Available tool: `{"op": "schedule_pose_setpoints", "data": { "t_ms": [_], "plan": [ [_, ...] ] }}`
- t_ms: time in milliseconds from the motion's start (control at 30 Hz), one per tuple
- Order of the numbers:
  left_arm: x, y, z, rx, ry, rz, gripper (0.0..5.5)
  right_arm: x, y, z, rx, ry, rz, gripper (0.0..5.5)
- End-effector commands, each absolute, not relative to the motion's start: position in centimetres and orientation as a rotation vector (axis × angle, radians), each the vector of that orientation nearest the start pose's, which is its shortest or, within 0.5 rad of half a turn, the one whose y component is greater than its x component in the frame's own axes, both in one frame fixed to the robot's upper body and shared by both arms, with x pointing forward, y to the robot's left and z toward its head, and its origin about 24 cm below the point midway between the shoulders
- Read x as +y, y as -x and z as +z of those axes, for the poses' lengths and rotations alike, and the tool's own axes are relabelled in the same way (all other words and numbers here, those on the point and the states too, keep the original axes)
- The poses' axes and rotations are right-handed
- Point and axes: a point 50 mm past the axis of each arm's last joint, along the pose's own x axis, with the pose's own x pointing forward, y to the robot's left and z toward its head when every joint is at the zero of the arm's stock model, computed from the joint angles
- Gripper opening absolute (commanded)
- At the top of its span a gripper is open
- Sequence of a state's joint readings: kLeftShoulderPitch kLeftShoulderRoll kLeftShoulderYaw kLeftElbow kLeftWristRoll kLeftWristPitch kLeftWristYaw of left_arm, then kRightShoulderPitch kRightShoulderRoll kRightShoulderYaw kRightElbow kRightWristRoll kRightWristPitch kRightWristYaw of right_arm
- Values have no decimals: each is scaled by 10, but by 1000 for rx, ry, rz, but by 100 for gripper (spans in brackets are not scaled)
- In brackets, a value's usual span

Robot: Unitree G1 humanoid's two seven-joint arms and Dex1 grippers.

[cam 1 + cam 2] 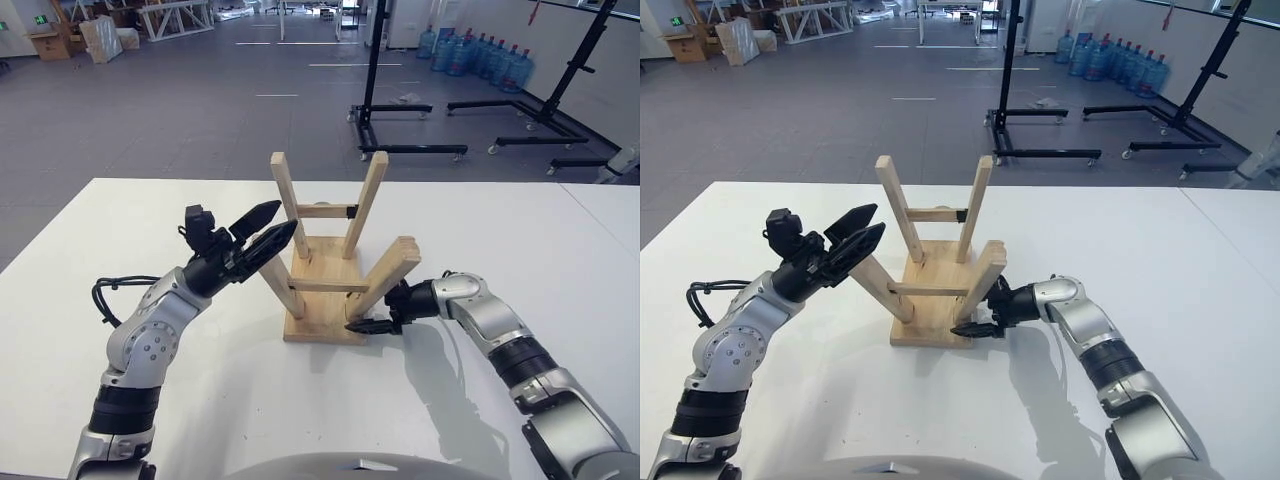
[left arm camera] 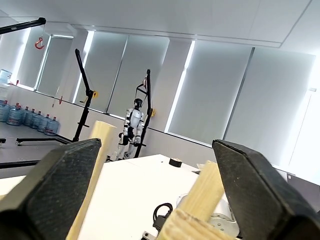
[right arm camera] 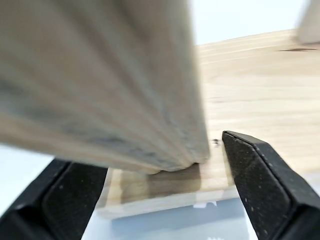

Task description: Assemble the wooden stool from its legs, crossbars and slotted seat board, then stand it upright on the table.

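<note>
Grey hall floor (image 1: 180,110) behind, with black wheeled stands (image 1: 400,110) and a row of blue water bottles (image 1: 480,55) at the far wall. A white bench (image 1: 520,230) occupies the foreground.

Item 1: the stool (image 1: 325,270) sits at the middle of the bench, upside down. Its seat board (image 1: 310,328) lies flat on the bench and all 4 legs point up and splay outward. 1 crossbar (image 1: 325,211) joins the 2 far legs about midway up. A second crossbar (image 1: 328,286) joins the 2 near legs lower down. The stool is not upright.

Item 2: the left pincer (image 1: 287,215) is raised at the stool's left side, level with the top of the near left leg (image 1: 285,290). It is spread wide. In the left wrist view, the fingers (image 2: 60,185) stand well apart with the end of that leg between them. Contact with the wood cannot be confirmed.

Item 3: the right pincer (image 1: 352,325) is low, at the seat board's near right corner, at the foot of the near right leg (image 1: 390,270). It is also spread. In the right wrist view, the fingers (image 3: 260,175) flank the leg where it meets the board, and a gap shows on 1 side.
</note>
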State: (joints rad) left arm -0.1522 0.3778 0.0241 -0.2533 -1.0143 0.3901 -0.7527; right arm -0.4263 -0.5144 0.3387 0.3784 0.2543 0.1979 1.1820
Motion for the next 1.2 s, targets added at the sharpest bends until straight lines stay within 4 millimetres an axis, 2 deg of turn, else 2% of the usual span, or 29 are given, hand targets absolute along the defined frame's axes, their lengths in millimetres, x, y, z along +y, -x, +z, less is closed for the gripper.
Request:
{"op": "schedule_pose_setpoints", "data": {
  "t_ms": [33,200,333,467,633,867,933,1033,1133,1200],
  "plan": [
    [149,-241,125,-78,584,-1051,408,-170,-283,47,418,215,1242,391],
    [153,-239,130,-94,579,-1035,408,-185,-264,46,465,234,1261,391],
    [156,-241,138,-125,566,-1029,408,-196,-267,50,451,238,1204,391],
    [152,-246,152,-171,537,-1017,408,-198,-274,71,337,170,1165,391],
    [140,-250,173,-213,478,-1010,408,-208,-272,104,211,74,1166,391],
    [140,-244,174,-201,447,-1038,408,-240,-264,126,194,199,1098,391],
    [141,-245,173,-197,443,-1034,408,-244,-266,145,102,159,1085,391],
    [144,-246,175,-207,440,-1029,408,-244,-264,196,-178,-16,1121,391],
    [149,-245,183,-252,451,-1033,408,-239,-253,244,-446,-154,1173,391],
    [151,-244,189,-283,459,-1045,408,-233,-248,268,-560,-206,1195,391]
  ]
}}
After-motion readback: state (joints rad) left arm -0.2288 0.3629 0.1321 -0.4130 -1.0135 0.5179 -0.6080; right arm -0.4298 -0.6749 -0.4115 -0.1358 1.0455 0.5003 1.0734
